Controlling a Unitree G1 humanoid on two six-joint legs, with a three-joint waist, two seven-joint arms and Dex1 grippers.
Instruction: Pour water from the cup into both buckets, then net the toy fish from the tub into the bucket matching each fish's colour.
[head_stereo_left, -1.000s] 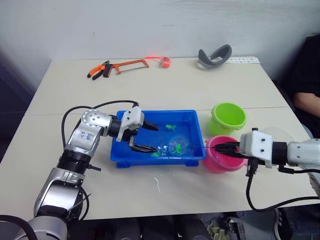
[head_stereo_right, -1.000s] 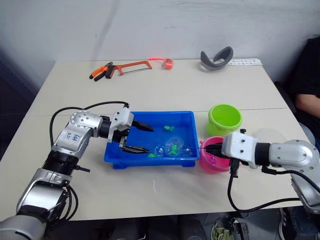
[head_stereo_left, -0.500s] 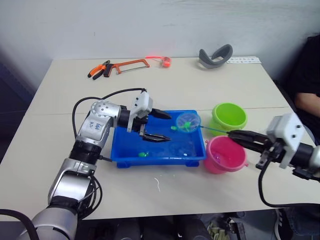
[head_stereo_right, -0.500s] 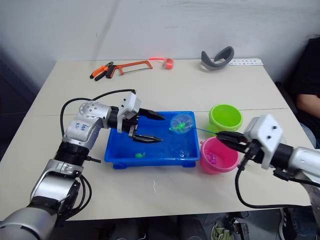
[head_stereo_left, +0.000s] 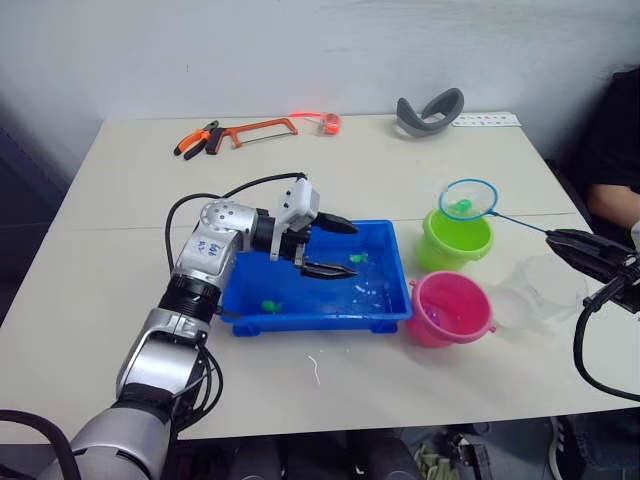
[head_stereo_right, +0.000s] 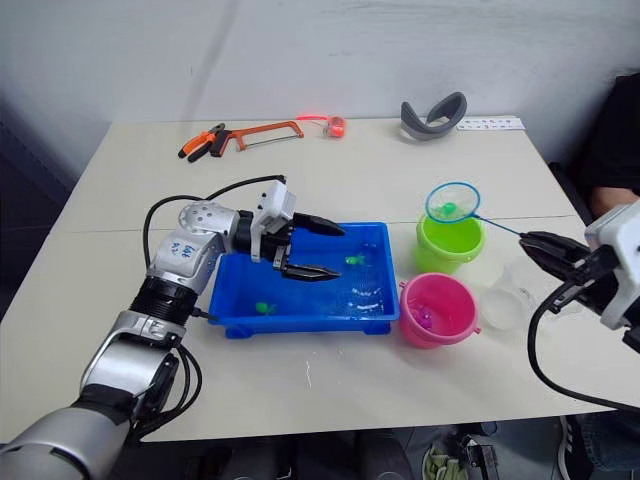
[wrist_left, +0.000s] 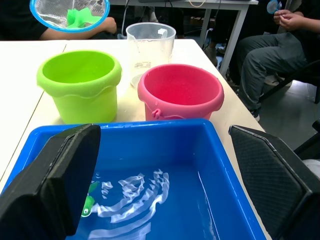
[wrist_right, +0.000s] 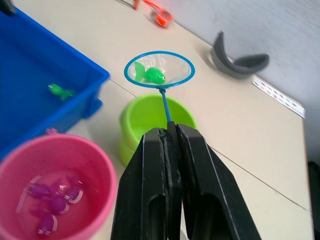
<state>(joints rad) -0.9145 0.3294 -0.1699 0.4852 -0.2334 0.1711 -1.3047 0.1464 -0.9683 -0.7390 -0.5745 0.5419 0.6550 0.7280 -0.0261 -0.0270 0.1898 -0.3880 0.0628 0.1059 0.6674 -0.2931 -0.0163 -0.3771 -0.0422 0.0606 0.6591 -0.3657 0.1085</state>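
Observation:
The blue tub (head_stereo_left: 391, 302) sits mid-table with water and two green toy fish (head_stereo_left: 267, 305) (head_stereo_left: 357, 258) in it. My left gripper (head_stereo_left: 353, 248) hangs open over the tub's middle, holding nothing. To the tub's right stand the lime green bucket (head_stereo_left: 457, 240) and the pink bucket (head_stereo_left: 452, 310); several magenta fish (wrist_right: 50, 200) lie in the pink one. The clear cup (head_stereo_left: 540, 290) stands right of the buckets. My right gripper (wrist_right: 170, 135) is shut on the thin handle of a blue-hooped net (head_stereo_left: 468, 198). The net hovers above the green bucket with a green fish (wrist_right: 152, 75) in it.
An orange hacksaw (head_stereo_left: 255, 130), pliers (head_stereo_left: 197, 140) and a red tape roll (head_stereo_left: 330, 122) lie at the table's far edge. A grey curved object (head_stereo_left: 430, 110) and a paper strip (head_stereo_left: 485, 120) lie far right. A person (head_stereo_left: 615, 150) sits at the right side.
My right gripper has lifted the net out of the tub with a green fish and carried it rightward to above the green bucket. My left gripper has shifted right over the tub.

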